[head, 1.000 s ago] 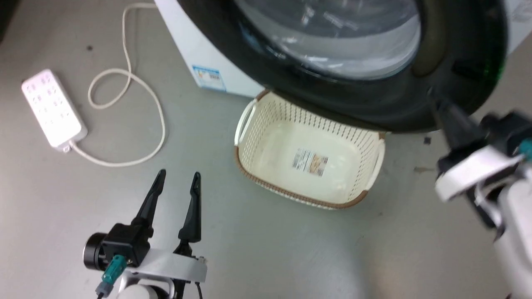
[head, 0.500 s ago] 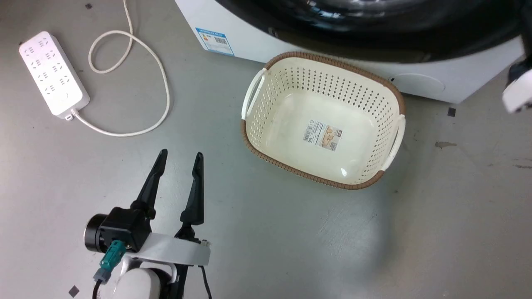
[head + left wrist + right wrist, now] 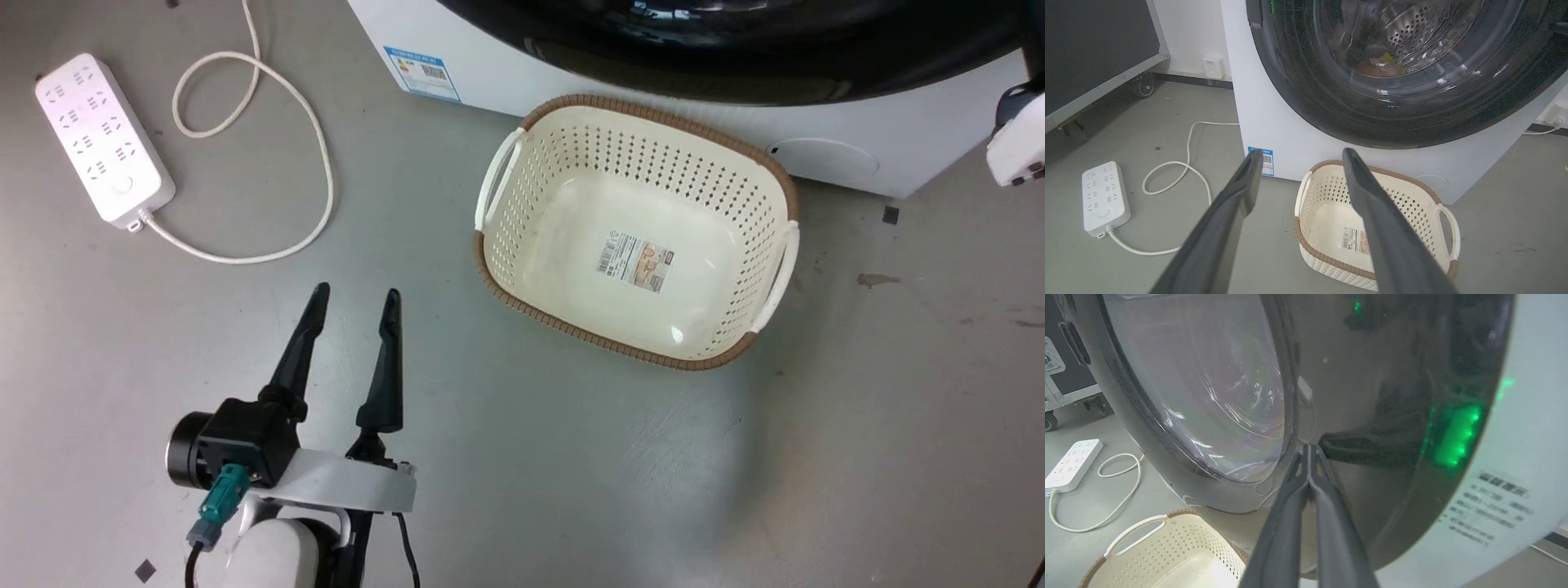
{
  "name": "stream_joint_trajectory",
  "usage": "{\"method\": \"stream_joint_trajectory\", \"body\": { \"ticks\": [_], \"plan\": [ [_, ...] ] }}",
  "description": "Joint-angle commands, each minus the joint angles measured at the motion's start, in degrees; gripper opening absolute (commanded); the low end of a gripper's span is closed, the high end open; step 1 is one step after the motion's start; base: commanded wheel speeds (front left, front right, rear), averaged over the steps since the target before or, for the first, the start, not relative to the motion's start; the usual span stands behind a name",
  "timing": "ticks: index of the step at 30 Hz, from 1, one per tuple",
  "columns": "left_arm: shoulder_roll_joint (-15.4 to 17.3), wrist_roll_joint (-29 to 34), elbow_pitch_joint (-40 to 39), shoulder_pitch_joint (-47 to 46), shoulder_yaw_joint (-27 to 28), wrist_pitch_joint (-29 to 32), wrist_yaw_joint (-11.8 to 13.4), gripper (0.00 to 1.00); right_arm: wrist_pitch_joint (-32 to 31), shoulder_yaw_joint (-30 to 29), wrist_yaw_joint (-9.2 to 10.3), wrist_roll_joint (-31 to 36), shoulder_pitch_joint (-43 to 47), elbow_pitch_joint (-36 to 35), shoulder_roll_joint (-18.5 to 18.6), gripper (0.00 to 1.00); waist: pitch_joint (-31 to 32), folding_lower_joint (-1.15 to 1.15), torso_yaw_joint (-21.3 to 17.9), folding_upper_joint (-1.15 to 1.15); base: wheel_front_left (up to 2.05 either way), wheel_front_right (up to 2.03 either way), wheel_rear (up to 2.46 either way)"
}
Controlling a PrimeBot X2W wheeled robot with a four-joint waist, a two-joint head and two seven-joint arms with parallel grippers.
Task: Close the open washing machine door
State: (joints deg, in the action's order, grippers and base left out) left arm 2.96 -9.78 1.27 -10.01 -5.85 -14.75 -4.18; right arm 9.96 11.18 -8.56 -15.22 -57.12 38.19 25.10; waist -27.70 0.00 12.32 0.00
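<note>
Washing machine [image 3: 898, 131]: white box. The head view's top edge cuts off everything above its lower front.

Washing machine door [image 3: 1412, 81]: the glossy black ring and glass bowl lie against the machine's front in the left wrist view, with no gap visible along the lower rim. I cannot tell if it is latched. Something yellow-orange sits behind the glass, too warped by reflections to name. A green glow shows on the door's rim in the right wrist view.

Floor [image 3: 571, 490]: grey, with a broad open stretch in front of the machine.

Basket [image 3: 637, 147]: cream, perforated, brown rim. It stands on the floor just before the machine's front, under the door's lower rim, and holds only a sticker on its base.

Power strip [image 3: 102, 139]: white, well off the machine's labelled corner. Its cable [image 3: 331, 196] loops between strip and machine.

My left end effector [image 3: 356, 291]: fingers moderately apart, holding nothing. It hangs over bare floor in front of the machine, apart from the basket.

My right end effector [image 3: 1309, 449]: fingers pressed together with nothing between them. The tips are at the door's dark rim, beside the glass. Contact looks likely, but the reflection blurs it.

Blue label [image 3: 423, 72]: low on the machine's front corner, print unreadable.
</note>
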Motion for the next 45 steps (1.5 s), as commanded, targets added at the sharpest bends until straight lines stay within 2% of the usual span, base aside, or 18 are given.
{"method": "stream_joint_trajectory", "body": {
  "ticks": [1,8,9,10,15,20,28,31,38,45],
  "plan": [
    [-0.1,-0.3,-0.1,-0.6,0.2,-0.2,0.2,1.00,0.6,-0.7,1.08,-0.5,-2.0,0.8,1.5,0.00,0.7,0.00,-0.2,0.00,0.00,0.00,0.00],
    [-0.1,-1.0,1.4,0.7,0.4,-0.2,0.1,1.00,3.7,1.5,1.08,-2.5,3.9,1.7,-0.1,0.00,6.8,0.00,-1.9,0.00,0.00,0.00,0.00],
    [-0.1,-1.1,1.8,1.0,0.4,-0.2,0.0,1.00,4.1,2.0,1.08,-2.0,5.4,1.3,-0.3,0.46,8.1,0.00,-2.2,0.00,0.00,0.00,0.00],
    [-0.1,-1.1,2.1,1.3,0.6,-0.2,-0.1,1.00,4.3,2.2,1.08,-1.8,7.1,0.9,-0.6,1.00,9.2,0.00,-2.6,0.00,0.00,0.00,0.00],
    [-0.1,-0.9,4.1,3.2,1.5,-0.2,-0.6,1.00,5.0,0.4,1.08,-1.9,16.2,-3.6,-3.3,1.00,15.5,0.00,-4.7,0.00,0.00,0.00,0.00],
    [0.0,-0.5,6.2,5.5,2.3,-0.2,-1.4,1.00,5.0,-4.4,1.08,0.3,26.7,-12.3,-7.2,1.00,20.3,0.00,-7.1,0.00,0.00,0.00,0.00],
    [0.2,-0.3,7.7,7.7,3.4,-0.2,-2.2,1.00,5.0,-15.5,1.08,7.1,43.8,-25.6,-17.3,1.00,24.4,0.00,-9.8,0.00,0.00,0.00,0.00],
    [0.2,-0.2,8.0,8.2,3.7,-0.2,-2.3,1.00,5.0,-16.6,1.08,10.2,49.3,-29.4,-19.9,1.00,25.3,0.00,-10.4,0.00,0.00,0.00,0.00],
    [0.2,-0.1,9.5,8.9,3.7,-0.2,-2.6,1.00,5.0,-16.7,1.08,11.7,57.9,-32.9,-22.1,1.00,26.8,0.00,-11.0,0.00,0.00,0.00,0.00],
    [0.2,0.1,10.5,9.5,3.8,-0.2,-2.8,1.00,5.0,-16.2,1.08,8.5,60.3,-33.2,-22.2,1.00,27.6,0.00,-11.3,0.00,0.00,0.00,0.00]
  ]
}}
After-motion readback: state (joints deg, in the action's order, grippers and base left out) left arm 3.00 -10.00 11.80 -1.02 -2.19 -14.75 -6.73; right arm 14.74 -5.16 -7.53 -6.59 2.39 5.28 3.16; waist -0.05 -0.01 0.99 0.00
